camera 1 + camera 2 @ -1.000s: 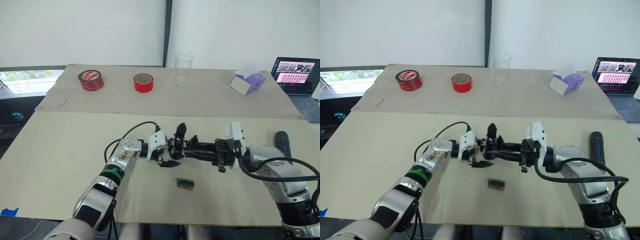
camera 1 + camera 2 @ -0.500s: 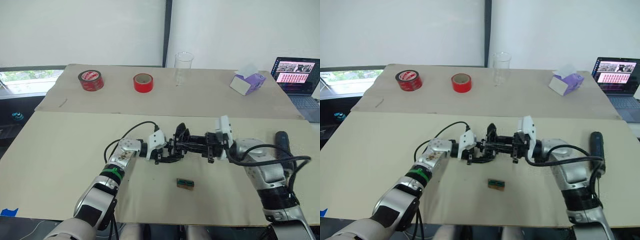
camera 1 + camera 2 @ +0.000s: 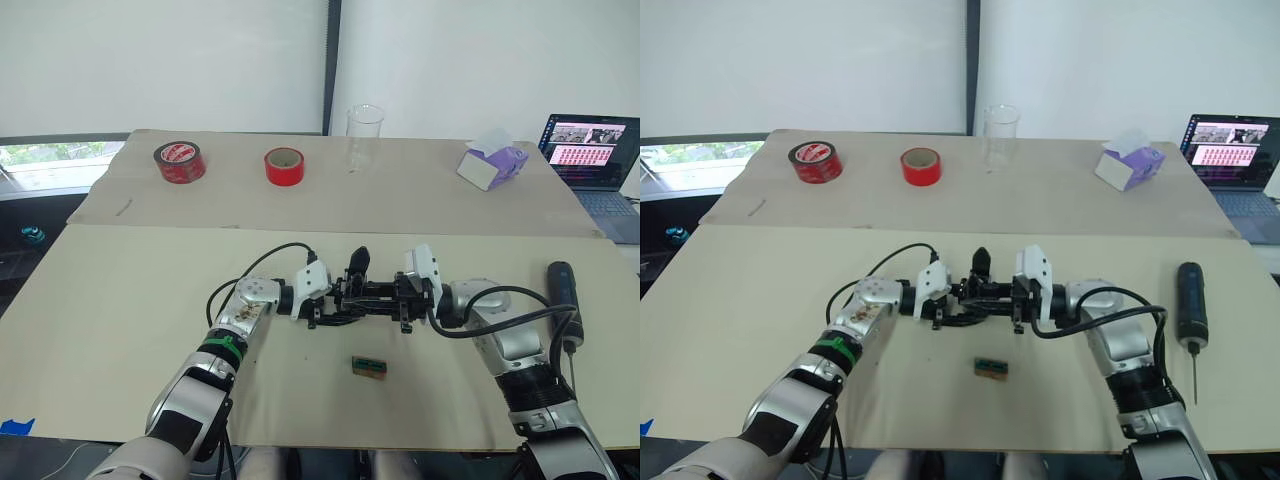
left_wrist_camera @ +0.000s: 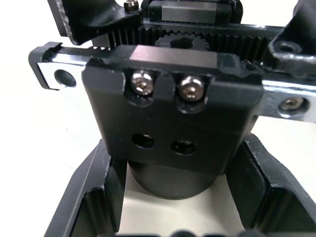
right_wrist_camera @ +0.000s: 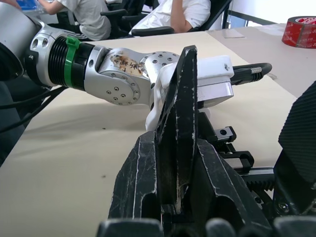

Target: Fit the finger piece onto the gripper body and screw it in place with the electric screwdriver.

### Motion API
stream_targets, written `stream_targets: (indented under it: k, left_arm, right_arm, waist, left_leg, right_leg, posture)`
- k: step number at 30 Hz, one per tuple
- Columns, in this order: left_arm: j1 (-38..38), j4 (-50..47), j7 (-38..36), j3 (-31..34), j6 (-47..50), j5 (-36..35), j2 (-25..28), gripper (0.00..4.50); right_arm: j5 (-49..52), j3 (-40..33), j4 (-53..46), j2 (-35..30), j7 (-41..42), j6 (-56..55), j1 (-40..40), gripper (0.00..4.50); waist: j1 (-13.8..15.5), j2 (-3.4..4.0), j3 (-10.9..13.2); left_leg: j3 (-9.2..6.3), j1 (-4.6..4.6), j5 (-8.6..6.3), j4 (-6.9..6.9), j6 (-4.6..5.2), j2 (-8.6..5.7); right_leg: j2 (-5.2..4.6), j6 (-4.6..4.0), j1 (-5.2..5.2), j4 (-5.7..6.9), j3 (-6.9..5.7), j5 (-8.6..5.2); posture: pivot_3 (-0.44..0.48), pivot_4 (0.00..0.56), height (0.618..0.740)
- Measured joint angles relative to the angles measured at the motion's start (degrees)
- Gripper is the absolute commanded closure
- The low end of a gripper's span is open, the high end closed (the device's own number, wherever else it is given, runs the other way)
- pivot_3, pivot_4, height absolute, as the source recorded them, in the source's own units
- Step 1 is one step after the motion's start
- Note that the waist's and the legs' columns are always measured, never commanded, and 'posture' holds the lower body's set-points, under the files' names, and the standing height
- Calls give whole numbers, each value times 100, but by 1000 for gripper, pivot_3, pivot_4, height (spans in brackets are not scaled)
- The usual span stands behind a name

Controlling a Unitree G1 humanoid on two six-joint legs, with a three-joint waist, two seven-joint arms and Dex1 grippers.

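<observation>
left pincer grips gripper body (image 3: 362, 293), right pincer finger piece; glass (image 3: 364, 138) empty.

The two head views look forward and down from above the table (image 3: 120, 300), sharing almost the whole scene. The left wrist view sits very close against the gripper body (image 4: 173, 123), looking along its fingers. The right wrist view looks low across the tabletop, toward the left arm (image 5: 98, 74).

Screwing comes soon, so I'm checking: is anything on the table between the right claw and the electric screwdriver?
Nothing visible. The electric screwdriver lies alone to the right claw's right, bare table between them. The small green-brown block sits nearer the robot, off that path.
</observation>
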Motion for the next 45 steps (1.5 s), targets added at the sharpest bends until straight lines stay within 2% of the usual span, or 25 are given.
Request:
stream_targets:
  k: [11,22,44,45]
  left_arm:
    - [25,1,-3,-3,-9,5,28,2202]
    - [62,1,23,9,-12,9,39,2202]
    - [92,36,63,37,18,61,41,2202]
    - [92,38,64,37,16,61,38,2202]
  right_arm:
    - [-107,78,266,21,-86,-132,-132,4093]
    - [-196,258,219,-105,-75,268,-296,4094]
    - [-287,351,247,-116,-75,276,-473,4094]
    - [-257,338,245,-115,-73,324,-473,3595]
  waist:
    - [-35,5,-5]
    - [-64,3,-27]
    - [-97,-2,-62]
    - [-96,-2,-62]
  left_leg:
    - [0,12,0,0,0,1]
    - [-1,17,0,-1,0,3]
    - [-3,33,-3,-6,2,5]
    - [-3,33,-3,-6,2,5]
  right_leg:
    - [-1,-1,9,3,2,0]
    - [-3,-3,11,6,2,0]
    - [-13,-5,22,3,3,-1]
    - [-13,-5,21,3,3,-1]
  posture:
    - [0,150,740]
    - [0,150,740]
    - [0,150,740]
    - [0,150,740]
